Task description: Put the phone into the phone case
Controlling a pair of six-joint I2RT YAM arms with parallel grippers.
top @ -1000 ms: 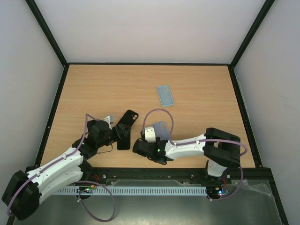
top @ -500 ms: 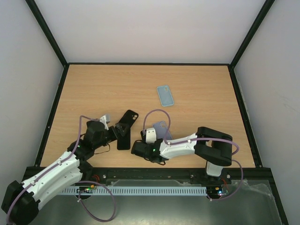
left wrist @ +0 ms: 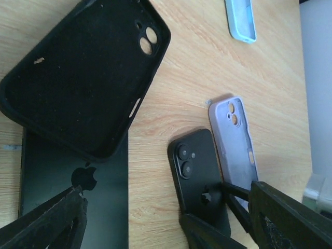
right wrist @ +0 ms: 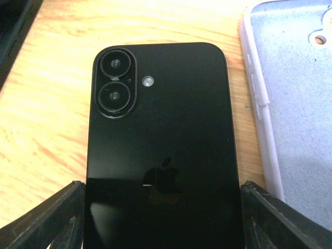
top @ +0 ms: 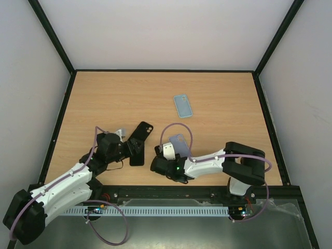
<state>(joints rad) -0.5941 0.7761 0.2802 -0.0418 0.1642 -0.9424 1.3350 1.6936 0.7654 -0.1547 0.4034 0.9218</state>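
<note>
Between pale walls [top: 155, 31], a black phone [right wrist: 161, 129] lies on the wooden table [top: 223, 93].

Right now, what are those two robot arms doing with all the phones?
They're getting ready to put a phone into a case. The right hand has its fingers either side of a black phone lying face down beside a purple case; I can't tell if it's squeezing yet. The left hand is open over a second phone with a black case lying partly on top of it. A blue case sits farther off, untouched. No phone is in a case yet.
</note>
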